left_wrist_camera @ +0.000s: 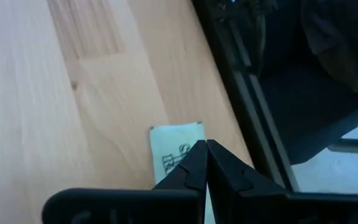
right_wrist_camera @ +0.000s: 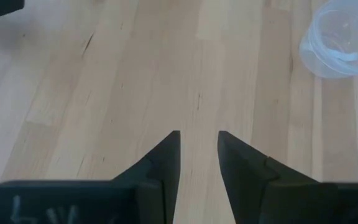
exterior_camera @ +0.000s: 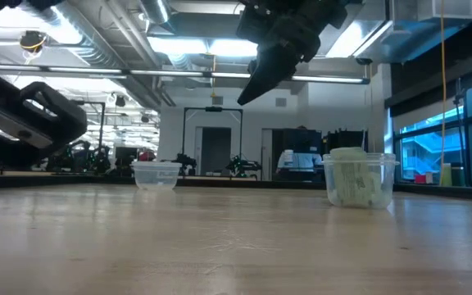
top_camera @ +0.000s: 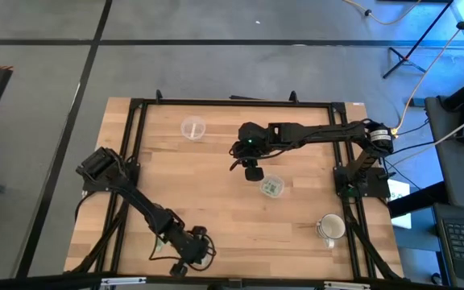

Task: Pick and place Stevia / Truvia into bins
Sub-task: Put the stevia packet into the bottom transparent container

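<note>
High view shows the right gripper (top_camera: 252, 171) hanging above the middle of the desk (top_camera: 216, 201), its jaws apart with nothing between them; the right wrist view confirms bare wood showing through the gap. At about four o'clock from that gripper, just beside it, stands the filled bin (top_camera: 272, 187), a clear cup holding green-and-white Stevia packets (exterior_camera: 352, 176) stacked upright inside. The second bin (top_camera: 192, 128) sits toward eleven o'clock from the desk's centre, well apart from the other; it also shows in the right wrist view (right_wrist_camera: 340, 36) with something white inside. A whitish mug (top_camera: 330, 229) waits near the four o'clock corner and plays no part.

The left gripper (top_camera: 190, 256) rests low at the six o'clock edge of the desk, jaws pressed together. Its wrist view shows a packet (left_wrist_camera: 176, 155) right at the closed tips, close to the desk's dark frame; whether the tips touch it I cannot tell.

My reading: nearly all packets are binned, and the step in hand is getting this one to a bin. The next move calls for the packet's thin edge to be pinched if the tips do not hold it already, then a carry to a bin.
</note>
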Tool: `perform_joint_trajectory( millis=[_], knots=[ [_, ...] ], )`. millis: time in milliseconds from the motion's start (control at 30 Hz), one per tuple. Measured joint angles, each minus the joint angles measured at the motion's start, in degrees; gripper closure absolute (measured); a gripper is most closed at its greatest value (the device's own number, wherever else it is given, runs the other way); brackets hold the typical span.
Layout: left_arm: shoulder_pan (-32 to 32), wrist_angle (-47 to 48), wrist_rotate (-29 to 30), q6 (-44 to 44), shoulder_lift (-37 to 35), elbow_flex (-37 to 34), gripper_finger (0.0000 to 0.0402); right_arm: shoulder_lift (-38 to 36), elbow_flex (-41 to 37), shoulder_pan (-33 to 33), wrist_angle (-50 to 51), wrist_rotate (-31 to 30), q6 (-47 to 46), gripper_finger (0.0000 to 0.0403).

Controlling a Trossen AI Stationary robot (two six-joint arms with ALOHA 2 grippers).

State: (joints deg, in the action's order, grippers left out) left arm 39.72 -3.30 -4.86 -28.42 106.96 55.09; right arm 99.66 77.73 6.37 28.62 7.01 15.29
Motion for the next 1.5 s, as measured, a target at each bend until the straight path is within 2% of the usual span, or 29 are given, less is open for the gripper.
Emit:
perform_joint_trajectory(
  millis=[467,767,900,1033,1300,1500],
  knots=[
    [-2.1,9.4,-4.3,-0.2,-0.2,0.1,0.0401,0.0,0.0,0.0,0.2,0.0,0.1,0.0292],
    [-6.5,19.3,-3.7,14.7,-0.5,0.4,0.04,0.0,0.0,0.0,0.2,0.0,0.2,0.0292],
    [-9.9,20.7,-3.5,24.1,-0.6,0.4,0.04,0.0,0.0,0.1,2.9,0.1,-3.6,0.0292],
    [-13.3,20.4,0.0,34.3,-0.6,0.4,0.0399,0.1,0.0,1.4,8.1,0.2,-7.6,0.0292],
    [-19.6,20.5,14.3,51.1,-0.6,0.4,0.0399,0.1,-1.1,3.9,9.0,0.1,-6.0,0.0292],
    [-26.3,20.9,16.0,53.0,-0.6,0.3,0.0399,0.1,-1.2,5.2,9.0,-0.1,2.3,0.0292]
  ],
)
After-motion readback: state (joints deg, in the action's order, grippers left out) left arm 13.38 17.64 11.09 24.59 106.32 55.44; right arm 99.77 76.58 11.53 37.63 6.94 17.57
